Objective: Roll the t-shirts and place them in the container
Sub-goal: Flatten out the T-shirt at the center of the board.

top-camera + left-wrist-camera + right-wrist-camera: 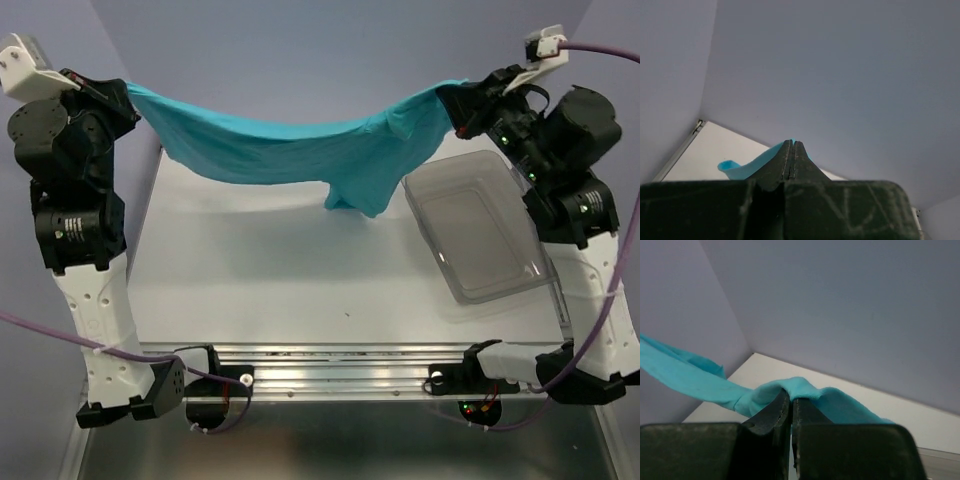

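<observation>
The teal t-shirt (290, 150) hangs stretched in the air between both grippers, sagging in the middle above the far part of the white table, with a fold drooping lowest near the centre right. My left gripper (128, 92) is shut on its left end, high at the far left; in the left wrist view the closed fingers (792, 146) pinch a strip of teal cloth (742, 169). My right gripper (450, 98) is shut on its right end, high at the far right; in the right wrist view the cloth (695, 375) drapes over the closed fingertips (790, 396).
A clear grey-tinted plastic bin (478, 228) sits on the table (270, 280) at the right, below my right arm. Purple-grey walls close in the back and sides. A metal rail (340, 372) with the arm bases runs along the near edge.
</observation>
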